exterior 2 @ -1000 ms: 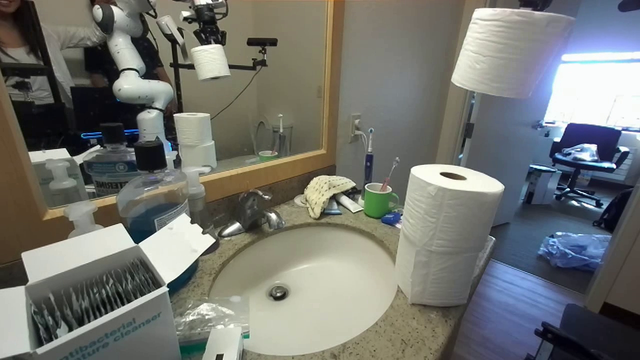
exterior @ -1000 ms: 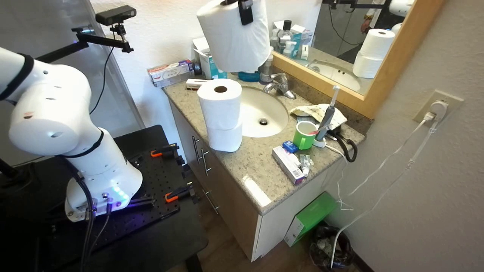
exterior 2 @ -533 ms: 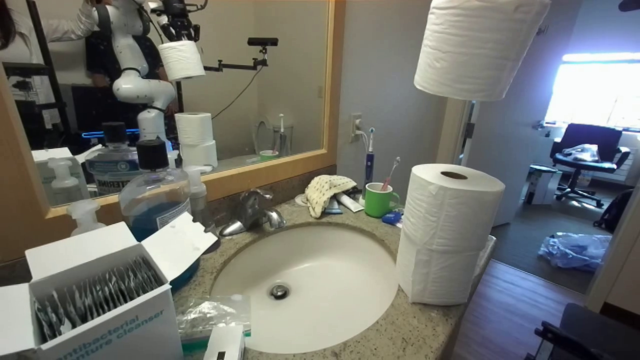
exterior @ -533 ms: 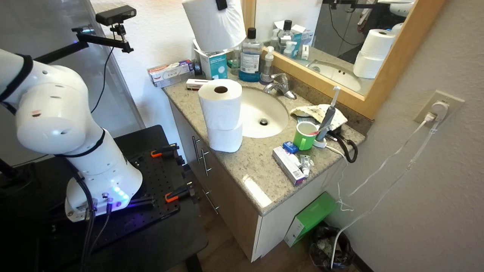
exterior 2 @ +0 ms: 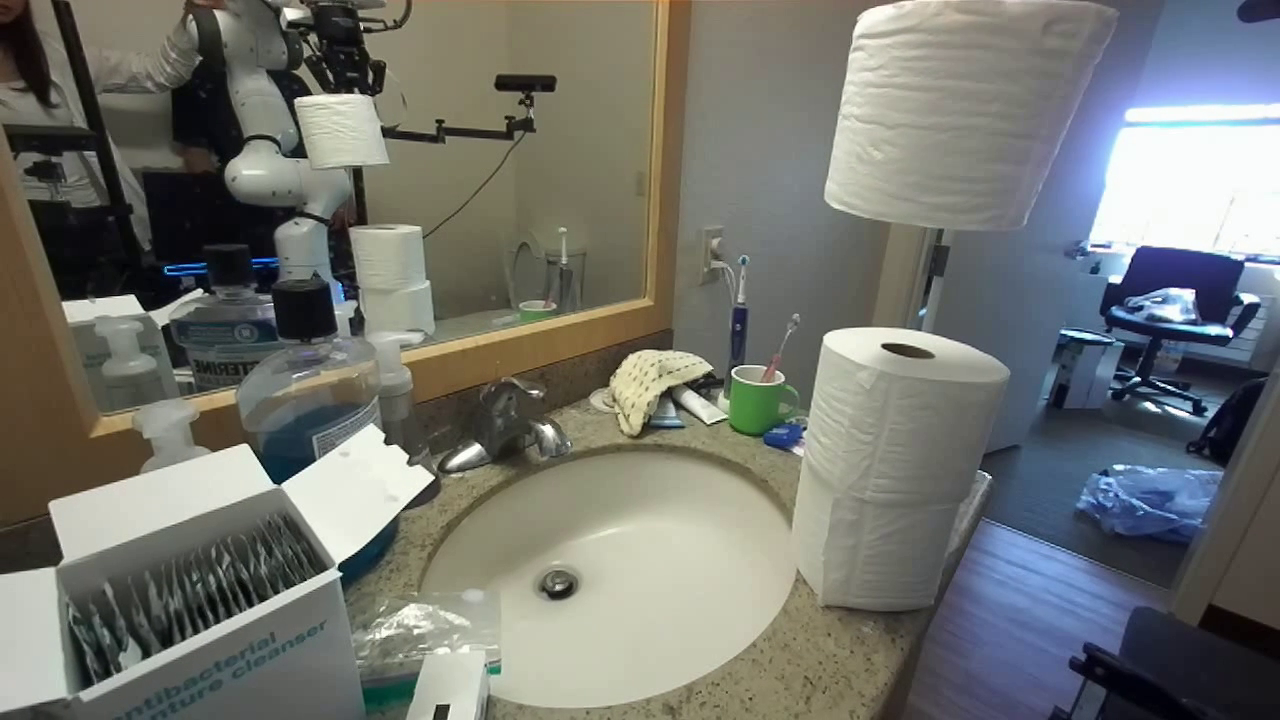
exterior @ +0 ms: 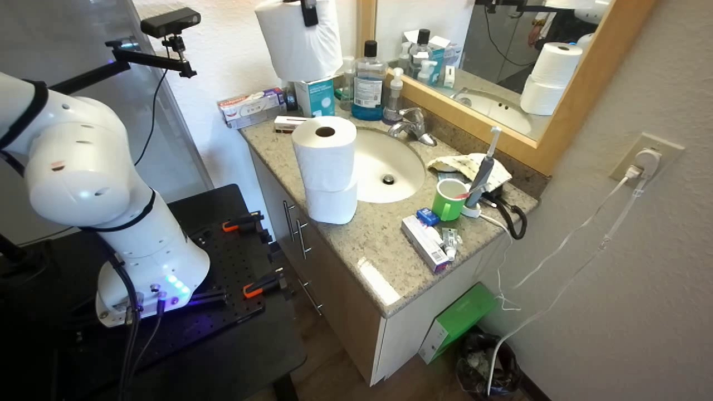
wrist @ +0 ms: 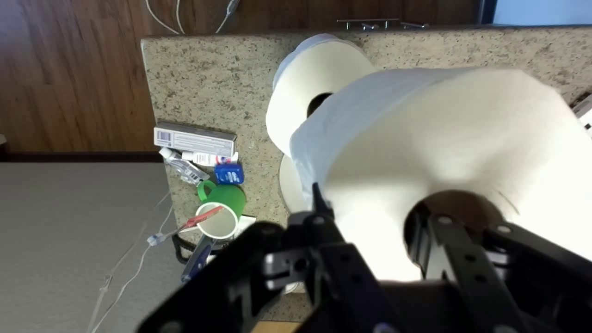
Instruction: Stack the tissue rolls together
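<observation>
One white tissue roll [exterior: 297, 51] hangs in the air in both exterior views, well above the counter and slightly tilted. My gripper [wrist: 367, 210] is shut on its wall: one finger goes into the core hole, the other presses the outside. The other two tissue rolls stand on the counter's front edge, one on the other. Of these, the upper roll [exterior 2: 900, 430] has its core hole facing up, and the lower roll [exterior 2: 880, 555] sits under it, a little offset. In the wrist view the held roll covers part of the upper roll [wrist: 298, 83].
Right beside the stack lies the sink [exterior: 381, 161] with its faucet [exterior: 412, 127]. A mouthwash bottle [exterior: 369, 89] and an open box [exterior 2: 210, 640] stand at the far end. A green mug [exterior: 448, 203] and a toothpaste box [exterior: 424, 243] occupy the near end. A mirror [exterior 2: 580, 120] backs the counter.
The held roll has moved sideways, leftward in both exterior views, uncovering the mouthwash bottle. Lately it has sunk a little. The two stacked rolls stay in place.
</observation>
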Robot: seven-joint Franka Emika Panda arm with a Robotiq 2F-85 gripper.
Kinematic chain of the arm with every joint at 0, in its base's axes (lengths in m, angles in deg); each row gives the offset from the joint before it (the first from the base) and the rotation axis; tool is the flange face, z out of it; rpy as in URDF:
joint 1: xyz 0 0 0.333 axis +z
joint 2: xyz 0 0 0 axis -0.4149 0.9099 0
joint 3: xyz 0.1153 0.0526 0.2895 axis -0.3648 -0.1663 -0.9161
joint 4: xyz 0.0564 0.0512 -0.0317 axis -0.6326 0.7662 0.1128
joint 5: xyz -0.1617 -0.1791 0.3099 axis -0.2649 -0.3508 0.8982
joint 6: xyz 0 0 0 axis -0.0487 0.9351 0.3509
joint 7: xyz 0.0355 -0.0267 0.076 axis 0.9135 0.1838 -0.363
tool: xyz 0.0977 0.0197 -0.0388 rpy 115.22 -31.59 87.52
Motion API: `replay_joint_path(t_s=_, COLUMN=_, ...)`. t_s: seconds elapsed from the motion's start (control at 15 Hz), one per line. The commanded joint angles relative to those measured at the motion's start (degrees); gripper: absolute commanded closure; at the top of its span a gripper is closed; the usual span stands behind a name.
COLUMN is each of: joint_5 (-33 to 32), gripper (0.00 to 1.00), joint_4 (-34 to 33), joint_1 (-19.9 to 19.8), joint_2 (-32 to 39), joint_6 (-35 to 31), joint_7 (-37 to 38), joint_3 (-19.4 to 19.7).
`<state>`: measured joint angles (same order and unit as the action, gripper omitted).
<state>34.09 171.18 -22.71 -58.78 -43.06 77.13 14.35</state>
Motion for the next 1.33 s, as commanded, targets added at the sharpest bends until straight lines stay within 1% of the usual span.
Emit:
replay_joint_path(t_s=0.0, joint_5=2.3, gripper=0.87, joint_4=0.0, joint_1=0.5, joint_2=1.5, joint_6=0.5, joint_7=-1.3, joint_3=1.6)
replay_joint_path(t_s=0.4, joint_5=2.5, gripper=0.87, joint_4=1.4, joint_1=-0.1, joint_2=2.6, joint_6=0.8, joint_7=0.0, joint_3=1.8)
replay_joint_path(t_s=0.87, joint_5=2.5, gripper=0.87, joint_4=5.0, joint_1=-1.0, joint_2=1.7, joint_6=0.3, joint_7=-0.6, joint_3=4.0)
replay_joint_path(t_s=1.27, joint_5=2.3, gripper=0.87, joint_4=5.4, joint_1=-1.3, joint_2=2.4, joint_6=0.3, joint_7=-0.1, joint_3=4.2)
